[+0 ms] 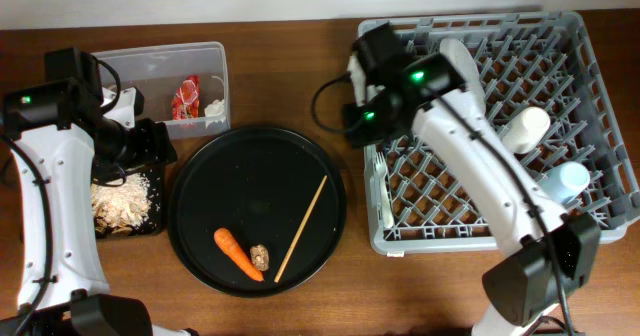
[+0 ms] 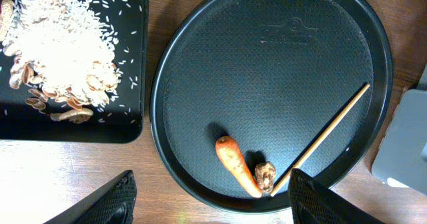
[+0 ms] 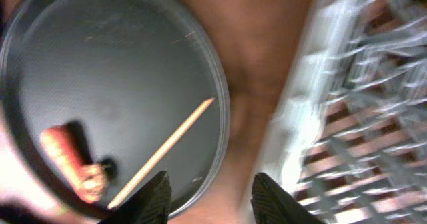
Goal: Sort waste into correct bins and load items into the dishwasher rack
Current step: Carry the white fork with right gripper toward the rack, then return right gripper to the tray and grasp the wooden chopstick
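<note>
Wooden tabletop below, my right gripper (image 3: pixel 217 199) hangs part-open and empty at the rack (image 1: pixel 590 36), my left gripper (image 2: pixel 217 204) wide beside the round tray (image 1: pixel 260 181) holding carrot (image 1: pixel 238 253), brown lump (image 1: pixel 260 256) and chopstick (image 1: pixel 300 228); next, I reckon, a narrow pinch across the chopstick.

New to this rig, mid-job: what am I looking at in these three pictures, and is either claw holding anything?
Two white robot arms work at a table. One picture looks straight down; the other two come from cameras on each wrist, that arm's dark fingers at the bottom edge. The round black tray holds a carrot, a brown lump and a chopstick. Left of it sit a clear tub with a red wrapper and a shallow black tray of food scraps. The grey rack, right, holds two cups. The left gripper and right gripper are both open, holding nothing.
</note>
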You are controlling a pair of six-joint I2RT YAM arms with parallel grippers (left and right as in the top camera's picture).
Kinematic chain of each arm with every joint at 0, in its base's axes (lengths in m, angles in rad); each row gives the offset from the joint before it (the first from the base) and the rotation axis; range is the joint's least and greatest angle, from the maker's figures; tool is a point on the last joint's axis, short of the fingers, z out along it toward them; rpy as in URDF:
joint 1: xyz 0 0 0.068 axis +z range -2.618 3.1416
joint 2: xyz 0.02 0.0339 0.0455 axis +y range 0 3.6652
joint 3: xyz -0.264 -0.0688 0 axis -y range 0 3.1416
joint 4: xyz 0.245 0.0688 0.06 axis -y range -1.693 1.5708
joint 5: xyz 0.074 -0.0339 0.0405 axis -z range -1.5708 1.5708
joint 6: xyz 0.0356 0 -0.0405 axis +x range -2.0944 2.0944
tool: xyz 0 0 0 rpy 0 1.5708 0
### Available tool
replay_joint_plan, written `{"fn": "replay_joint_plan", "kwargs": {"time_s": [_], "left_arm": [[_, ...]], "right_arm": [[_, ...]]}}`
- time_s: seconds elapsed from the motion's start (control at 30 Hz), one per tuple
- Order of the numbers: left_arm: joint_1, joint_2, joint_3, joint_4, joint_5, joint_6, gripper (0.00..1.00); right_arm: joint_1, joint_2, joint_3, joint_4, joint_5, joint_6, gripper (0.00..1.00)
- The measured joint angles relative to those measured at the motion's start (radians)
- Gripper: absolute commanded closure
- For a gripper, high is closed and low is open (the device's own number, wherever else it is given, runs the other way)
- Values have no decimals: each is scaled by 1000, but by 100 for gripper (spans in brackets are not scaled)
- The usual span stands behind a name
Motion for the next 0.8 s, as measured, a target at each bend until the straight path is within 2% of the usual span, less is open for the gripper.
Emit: {"fn": "replay_joint_plan", "kwargs": {"time_s": [0.17, 0.4, 0.67, 0.8], "left_arm": [[0, 0, 0, 0, 0, 0, 28], [0, 0, 0, 0, 0, 0, 28], [0, 0, 0, 0, 0, 0, 28], [0, 0, 0, 0, 0, 0, 28]], "right_arm": [[134, 51, -92, 47, -43, 186, 54], [278, 224, -241, 133, -41, 418, 55], [297, 286, -248, 206, -31, 483, 56], [315, 301, -248, 214, -12, 502, 66]]}}
